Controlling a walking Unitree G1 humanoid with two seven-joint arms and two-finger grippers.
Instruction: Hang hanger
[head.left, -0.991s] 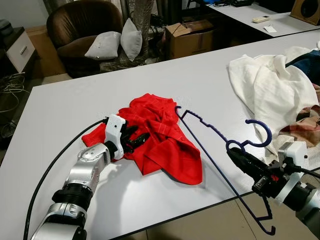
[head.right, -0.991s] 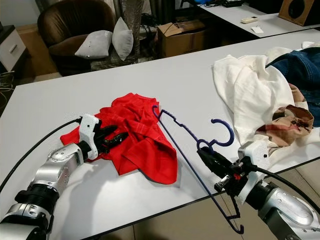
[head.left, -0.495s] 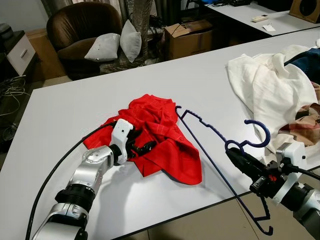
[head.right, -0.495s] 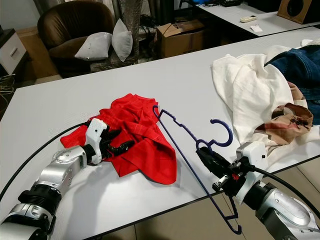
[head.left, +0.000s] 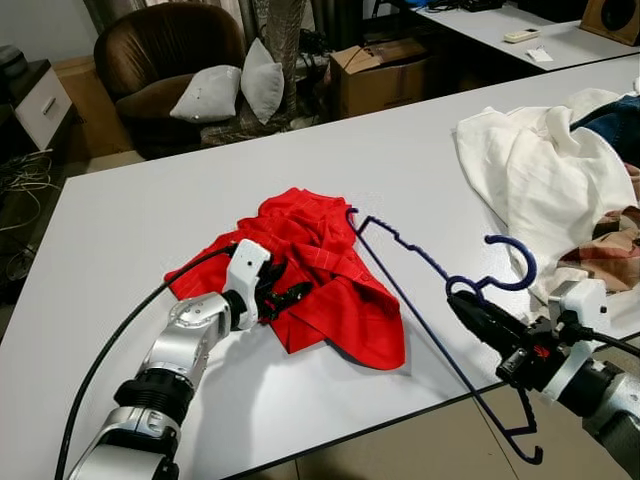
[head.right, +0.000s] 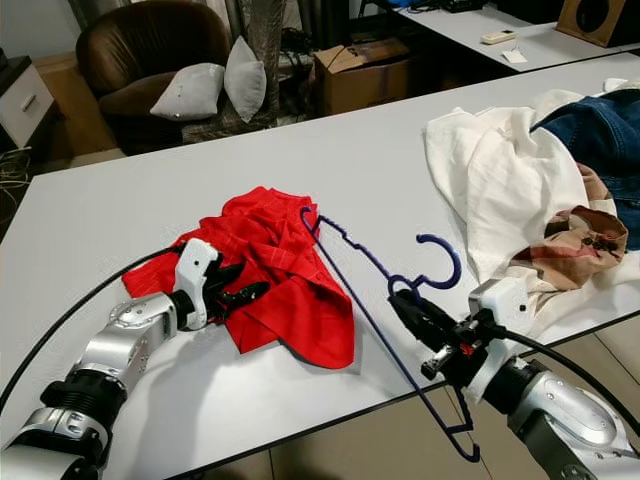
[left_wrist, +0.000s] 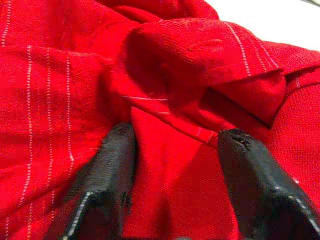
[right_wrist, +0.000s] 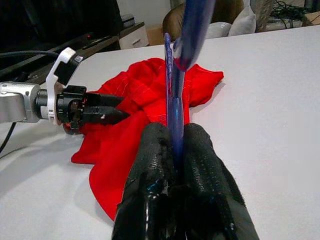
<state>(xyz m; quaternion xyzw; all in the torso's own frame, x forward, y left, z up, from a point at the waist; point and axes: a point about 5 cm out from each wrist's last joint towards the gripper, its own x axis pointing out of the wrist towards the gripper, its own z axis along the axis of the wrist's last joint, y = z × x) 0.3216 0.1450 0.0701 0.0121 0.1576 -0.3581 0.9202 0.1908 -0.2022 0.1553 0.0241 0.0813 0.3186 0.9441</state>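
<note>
- A crumpled red garment (head.left: 310, 270) with thin white stripes lies near the middle of a white tabletop (head.left: 150, 210), its lower corner reaching toward the near edge
- The left tool (head.left: 285, 297) rests on the left part of the red garment, its two black fingers (left_wrist: 112, 165) spread apart and pressed into the cloth, with a fold of fabric between them but nothing clenched
- A black cable (head.left: 110, 345) runs across the tabletop along the silver left arm (head.left: 180, 350)
- The right tool (head.left: 475, 312) sits at the near right edge of the tabletop, clenched on a dark blue hanger (head.left: 420, 300) just below its hook; the right wrist view shows the blue wire pinched between the two black fingers (right_wrist: 155, 165)
- The hanger's hook (head.left: 510, 265) curls up just beyond the right tool; one shoulder stretches across the tabletop to touch the right edge of the red garment, while the other end hangs past the tabletop edge, below the right arm
- A white garment (head.left: 540, 170) lies bunched on the right of the tabletop, beside blue denim (head.right: 600, 120) and a brown patterned cloth (head.right: 575, 240)
- Beyond the tabletop stand a brown armchair (head.left: 170, 50) with two grey cushions (head.left: 225, 90) and a cardboard box (head.left: 380, 70)
</note>
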